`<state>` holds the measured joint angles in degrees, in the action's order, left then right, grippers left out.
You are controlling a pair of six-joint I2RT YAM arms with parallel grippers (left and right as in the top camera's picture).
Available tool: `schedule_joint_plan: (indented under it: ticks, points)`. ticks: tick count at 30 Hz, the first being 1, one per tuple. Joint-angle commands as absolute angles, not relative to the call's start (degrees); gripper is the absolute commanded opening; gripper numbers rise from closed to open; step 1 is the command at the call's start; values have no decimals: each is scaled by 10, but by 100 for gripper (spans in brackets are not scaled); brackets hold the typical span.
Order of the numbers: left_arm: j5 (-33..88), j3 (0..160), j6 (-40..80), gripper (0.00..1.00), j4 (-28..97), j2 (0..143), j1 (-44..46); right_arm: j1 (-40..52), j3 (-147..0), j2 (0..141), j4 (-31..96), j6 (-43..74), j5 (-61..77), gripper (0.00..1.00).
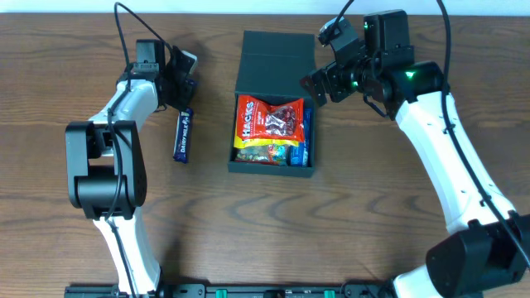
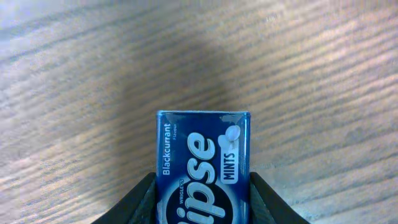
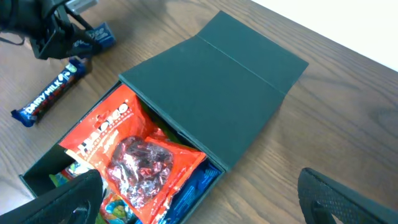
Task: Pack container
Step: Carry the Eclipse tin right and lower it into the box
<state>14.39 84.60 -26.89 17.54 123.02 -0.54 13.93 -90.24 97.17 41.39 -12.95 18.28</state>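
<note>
Container [image 1: 272,170]: dark teal box, mid-table between the 2 arms, its flap lid [image 1: 276,60] thrown back and lying flat on the wood behind it. Inside, a red Hacks packet [image 1: 267,120] lies on top, a blue packet [image 1: 305,139] runs along the right wall, and a green-and-yellow packet [image 1: 263,154] sits at the near end.

Left gripper [image 1: 182,73]: well to the left of the box. The wrist view shows both fingers [image 2: 142,202] pressed against the sides of a blue Eclipse mints pack [image 2: 202,165], label up. Whether the pack is clear of the table [image 2: 298,74] cannot be told.

A Dairy Milk bar [image 1: 182,135] lies loose on the wood just beside that gripper, apart from the box.

Right gripper [image 1: 321,84]: above the box's right rear corner, fingers [image 3: 69,198] spread wide, nothing between them
</note>
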Motion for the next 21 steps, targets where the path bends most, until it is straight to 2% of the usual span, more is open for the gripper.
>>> schedule_joint_plan:
  ticks: [1,8,15,21]
  points:
    - [140,874,-250,29,180,1240,-6,134,-902,971,411,-140,168,99]
    - [140,952,-214,6,263,1239,-3,103,-902,971,396,-77,106,99]
    - [154,1049,-171,6,337,1239,23,25,-902,971,397,-5,107,99]
    - [165,1086,-189,6,363,1215,72,-31,-902,971,447,-4,109,99]
